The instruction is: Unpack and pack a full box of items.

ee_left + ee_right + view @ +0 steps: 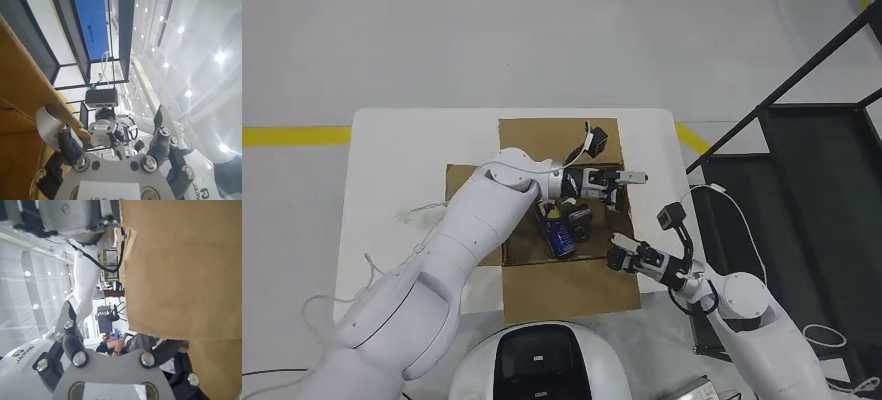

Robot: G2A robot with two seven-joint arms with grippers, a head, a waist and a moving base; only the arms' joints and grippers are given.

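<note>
Both of my arms are at the box (542, 135) in the view from above. My left gripper (632, 179) sits at its side wall with jaws spread. My right gripper (616, 252) is at the corner nearer my body, just beside the near flap (567, 288). Behind my left jaws, inside the box, lie a blue bottle (561, 236) and a dark item (581, 222) touching it. I judge the step to be working the side flap, though I cannot tell whether that means opening or closing it.

From my left wrist, the jaws are open and the side flap (28, 85) pokes its ragged corner into the gap, lying across one finger (47, 125). I should reach deeper before closing, since a corner hold could tear. Straight beyond my jaws stands my right gripper, near enough to clash.

From my right wrist, one finger (65, 321) is bare and cardboard (179, 275) hides the tip of the other. The jaws look open around its edge. My left arm crosses just ahead.
</note>
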